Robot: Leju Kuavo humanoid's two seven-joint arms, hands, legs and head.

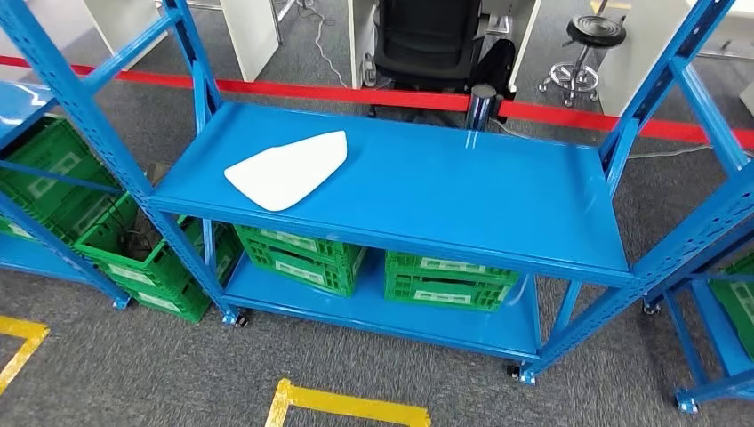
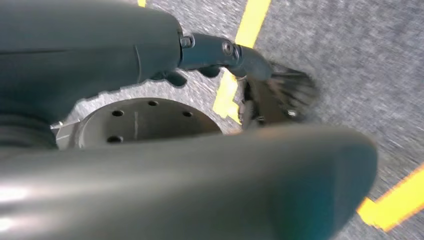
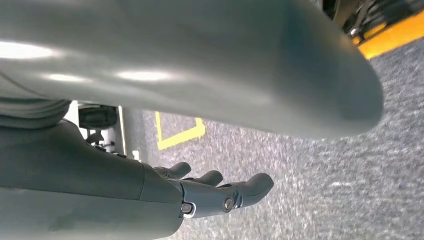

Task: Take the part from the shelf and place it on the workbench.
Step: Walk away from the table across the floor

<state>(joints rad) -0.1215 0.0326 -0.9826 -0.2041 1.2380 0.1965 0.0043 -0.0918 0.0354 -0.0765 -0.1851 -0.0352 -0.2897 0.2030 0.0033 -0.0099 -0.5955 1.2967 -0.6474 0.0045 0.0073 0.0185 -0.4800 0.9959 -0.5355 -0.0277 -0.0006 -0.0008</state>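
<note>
White part lies flat, left on the blue shelf: looks thin, stiff, light (slippery, I'd guess), best pinched at its near edge. Left hand and right hand hang empty, fingers loosely apart.

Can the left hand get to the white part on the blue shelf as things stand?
Not yet; the shelf is still too far off, and I must move closer first. The white part lies flat on the open top of the shelf, toward its left side, with nothing around it. The left hand hangs over the carpet, holding nothing.
</note>
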